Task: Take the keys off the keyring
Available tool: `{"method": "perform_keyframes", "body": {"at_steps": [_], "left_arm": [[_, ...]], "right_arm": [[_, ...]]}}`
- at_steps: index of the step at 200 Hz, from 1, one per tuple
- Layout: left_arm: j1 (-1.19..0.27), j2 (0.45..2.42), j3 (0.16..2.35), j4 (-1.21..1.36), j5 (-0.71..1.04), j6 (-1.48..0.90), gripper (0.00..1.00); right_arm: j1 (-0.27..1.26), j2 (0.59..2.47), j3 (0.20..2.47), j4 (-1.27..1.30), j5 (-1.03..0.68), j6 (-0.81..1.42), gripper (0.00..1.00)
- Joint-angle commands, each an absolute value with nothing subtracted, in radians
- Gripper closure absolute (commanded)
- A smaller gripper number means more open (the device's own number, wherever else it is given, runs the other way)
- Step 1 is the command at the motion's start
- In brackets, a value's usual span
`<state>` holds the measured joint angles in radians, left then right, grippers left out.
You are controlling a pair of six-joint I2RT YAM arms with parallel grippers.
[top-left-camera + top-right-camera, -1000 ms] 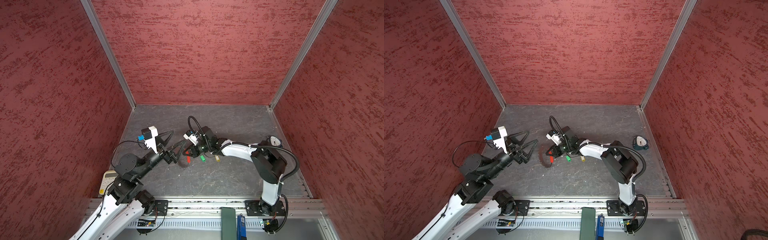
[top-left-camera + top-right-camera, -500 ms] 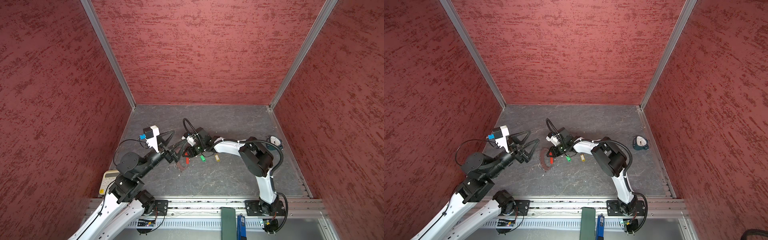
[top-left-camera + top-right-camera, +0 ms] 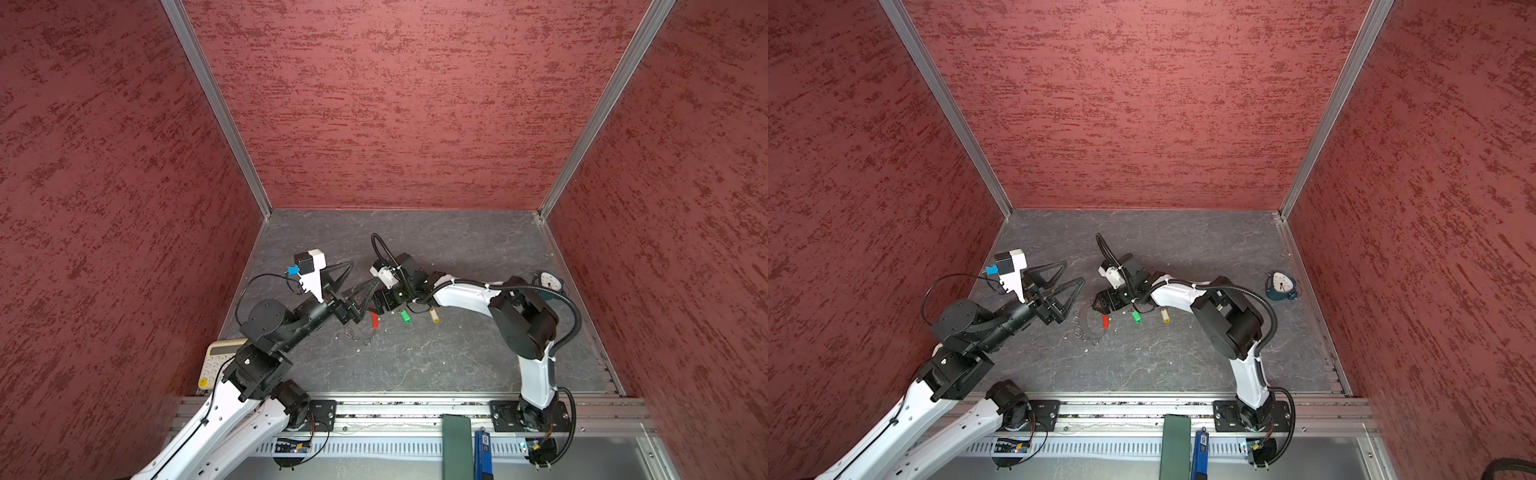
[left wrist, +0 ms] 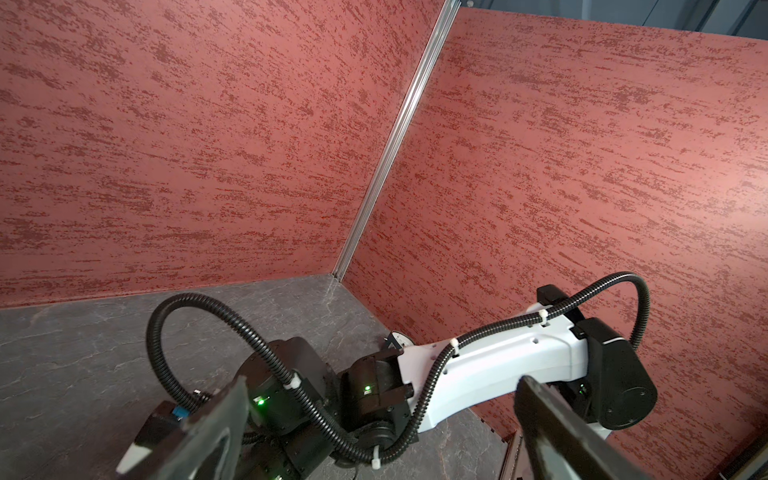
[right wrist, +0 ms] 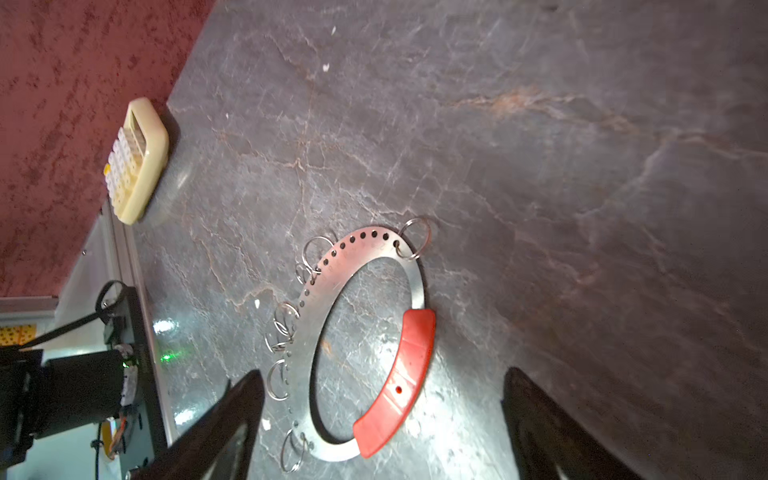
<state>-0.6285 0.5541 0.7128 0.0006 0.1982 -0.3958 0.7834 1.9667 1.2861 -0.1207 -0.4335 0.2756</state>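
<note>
The keyring (image 5: 411, 282) is a flat metal loop with a red sleeve (image 5: 399, 382) and several small silver rings, and it lies flat on the grey table. In both top views its red sleeve (image 3: 375, 320) (image 3: 1105, 321) shows just left of the keys. The green key (image 3: 405, 316) (image 3: 1136, 316) and the yellow key (image 3: 434, 316) (image 3: 1165, 314) lie on the table apart from the loop. My right gripper (image 5: 382, 374) (image 3: 1100, 305) stands open, its fingers either side of the sleeve. My left gripper (image 3: 365, 272) (image 4: 374, 399) is open and empty, raised and facing the right wrist.
A cream calculator (image 3: 216, 365) (image 5: 137, 162) lies at the front left corner, partly under my left arm. A small dial clock (image 3: 1282, 286) sits by the right wall. Red walls close in three sides. A green block (image 3: 456, 444) and a blue one stand on the front rail.
My right gripper has gone from shut to wide open, and the keyring now lies free between its fingers. The right elbow swung left, then back right. The left gripper stayed open.
</note>
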Motion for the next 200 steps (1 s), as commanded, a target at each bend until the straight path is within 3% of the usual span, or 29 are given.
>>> {"method": "perform_keyframes", "body": {"at_steps": [1, 69, 106, 137, 170, 200], "left_arm": [[-0.629, 0.561, 0.703, 0.021, 0.179, -0.398, 0.0], [-0.628, 0.631, 0.687, 0.079, -0.124, -0.35, 0.01], [-0.587, 0.761, 0.735, 0.104, -0.238, -0.221, 0.01], [-0.439, 0.922, 0.728, 0.21, -0.286, -0.079, 0.01], [-0.156, 1.116, 0.658, 0.276, -0.28, -0.104, 0.01], [-0.066, 1.194, 0.572, 0.397, -0.289, -0.054, 0.0]], "right_arm": [[0.781, 1.844, 1.24, -0.022, -0.338, 0.266, 0.01], [0.78, 1.488, 0.965, 0.193, -0.124, 0.33, 0.01], [0.781, 1.291, 0.822, 0.243, 0.082, 0.388, 0.01], [0.779, 1.199, 0.765, 0.254, 0.154, 0.348, 0.01], [0.765, 1.198, 0.802, 0.171, 0.228, 0.311, 0.01], [0.751, 1.167, 0.78, 0.171, 0.25, 0.269, 0.01]]}}
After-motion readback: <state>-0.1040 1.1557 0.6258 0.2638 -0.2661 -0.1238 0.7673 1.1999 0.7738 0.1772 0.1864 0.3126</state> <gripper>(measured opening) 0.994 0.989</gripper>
